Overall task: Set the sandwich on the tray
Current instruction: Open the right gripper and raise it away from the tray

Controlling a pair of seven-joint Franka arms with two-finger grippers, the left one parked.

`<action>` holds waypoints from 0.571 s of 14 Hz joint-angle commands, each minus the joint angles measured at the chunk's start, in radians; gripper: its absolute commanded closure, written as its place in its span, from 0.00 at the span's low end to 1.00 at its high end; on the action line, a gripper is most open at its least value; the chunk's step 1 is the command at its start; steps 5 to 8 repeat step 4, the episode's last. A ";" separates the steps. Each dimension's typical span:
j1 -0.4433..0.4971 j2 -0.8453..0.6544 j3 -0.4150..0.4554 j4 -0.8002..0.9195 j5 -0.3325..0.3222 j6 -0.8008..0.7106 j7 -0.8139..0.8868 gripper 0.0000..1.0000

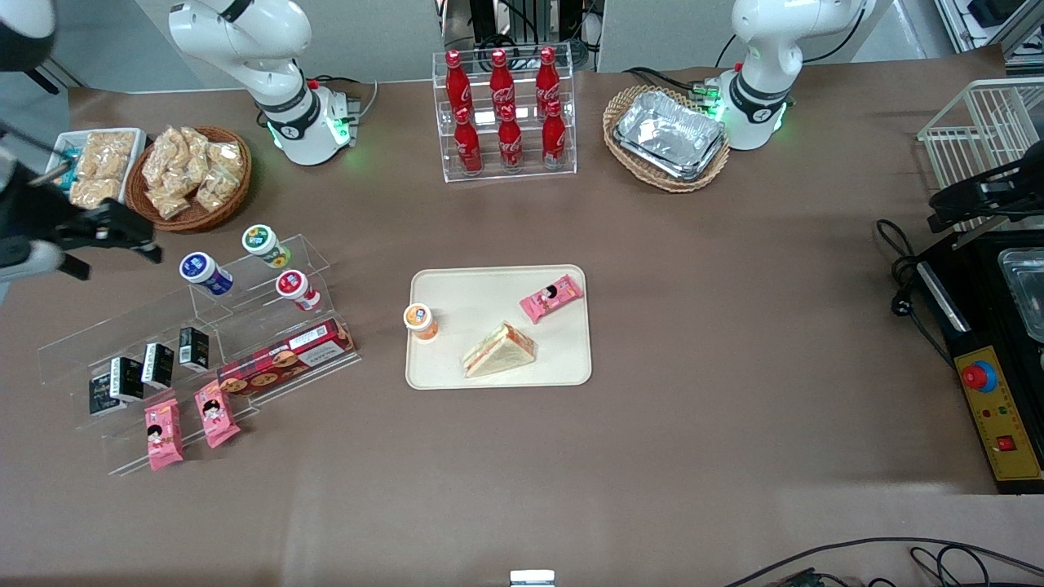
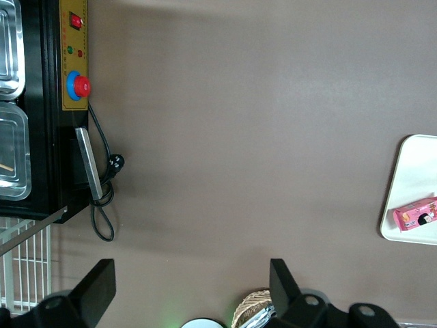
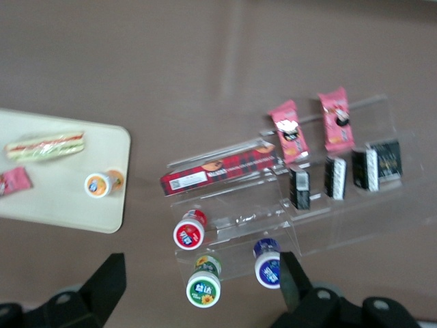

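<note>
Sandwich (image 1: 499, 350) flat on tray (image 1: 563, 367); pincer (image 3: 203, 283) wide apart, empty, high above the acrylic rack (image 1: 245, 322).

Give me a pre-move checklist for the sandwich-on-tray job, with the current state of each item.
1. Clear-wrapped triangular sandwich lies on the cream-beige rectangular tray: ok.
2. Sandwich fully inside the tray's rim: ok.
3. Sandwich apart from the orange-lidded cup and the pink snack packet on the tray: ok.
4. Black two-finger gripper away from the tray, above the clear acrylic display stand at the working arm's end: ok.
5. Gripper open and empty: ok.
</note>
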 commanded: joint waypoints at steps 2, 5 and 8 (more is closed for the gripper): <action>0.028 -0.017 -0.062 -0.016 -0.013 -0.031 0.221 0.00; 0.047 -0.017 -0.092 -0.017 -0.035 -0.030 0.197 0.00; 0.047 -0.017 -0.092 -0.017 -0.035 -0.030 0.197 0.00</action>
